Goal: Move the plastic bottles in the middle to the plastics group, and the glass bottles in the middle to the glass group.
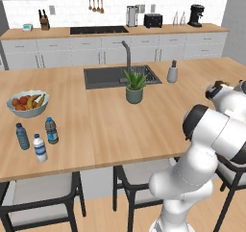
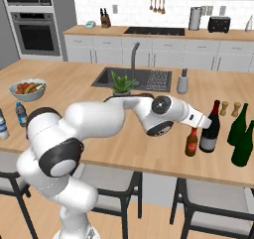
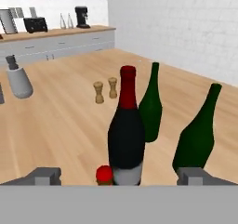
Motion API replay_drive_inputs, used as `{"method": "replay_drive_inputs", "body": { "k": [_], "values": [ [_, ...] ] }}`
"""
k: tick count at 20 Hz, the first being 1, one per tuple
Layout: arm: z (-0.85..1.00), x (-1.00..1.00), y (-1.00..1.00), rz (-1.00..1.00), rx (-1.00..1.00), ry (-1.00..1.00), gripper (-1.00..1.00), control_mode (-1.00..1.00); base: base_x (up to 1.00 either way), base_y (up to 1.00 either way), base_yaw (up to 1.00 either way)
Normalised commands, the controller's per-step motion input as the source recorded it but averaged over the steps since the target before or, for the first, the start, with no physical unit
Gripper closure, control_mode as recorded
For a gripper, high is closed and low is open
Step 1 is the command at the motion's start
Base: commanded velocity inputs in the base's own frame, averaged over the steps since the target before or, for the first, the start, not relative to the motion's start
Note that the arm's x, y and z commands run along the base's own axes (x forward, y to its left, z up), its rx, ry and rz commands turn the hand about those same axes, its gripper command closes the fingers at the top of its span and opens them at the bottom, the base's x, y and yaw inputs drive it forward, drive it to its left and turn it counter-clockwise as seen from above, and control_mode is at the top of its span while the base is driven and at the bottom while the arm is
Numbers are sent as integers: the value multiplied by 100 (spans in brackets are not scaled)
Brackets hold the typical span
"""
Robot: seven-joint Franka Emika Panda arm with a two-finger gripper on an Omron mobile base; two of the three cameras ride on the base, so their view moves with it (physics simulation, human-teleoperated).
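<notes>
Near-black glass, red foil neck: the wine bottle (image 3: 126, 139) stands upright on the wooden island counter (image 3: 60, 125), straight ahead of the gripper (image 3: 118, 175) and centred between its fingertips (image 3: 46, 175), which sit wide apart, so the gripper looks open and holds nothing. The small brown bottle (image 2: 191, 142), red top, stands just beside the wine bottle on the gripper side, touching or nearly so. Two dark green bottles (image 3: 151, 107) stand beyond the wine bottle, off to its right in the hand view. Likely next: back away from the bottles; the middle is already cleared.
</notes>
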Motion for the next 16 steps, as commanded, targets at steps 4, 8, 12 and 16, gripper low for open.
{"method": "replay_drive_inputs", "body": {
  "k": [4, 8, 12, 16],
  "values": [
    [100, 1, 0, 5, 6, 13, -100, -100, 0, 0, 0],
    [68, -26, 39, 7, -1, 28, -100, -100, 0, 0, 0],
    [6, -87, 77, 15, -2, 12, -100, -100, 0, 0, 0],
    [0, -100, 77, 25, -1, 2, -100, -100, 0, 0, 0]
  ]
}}
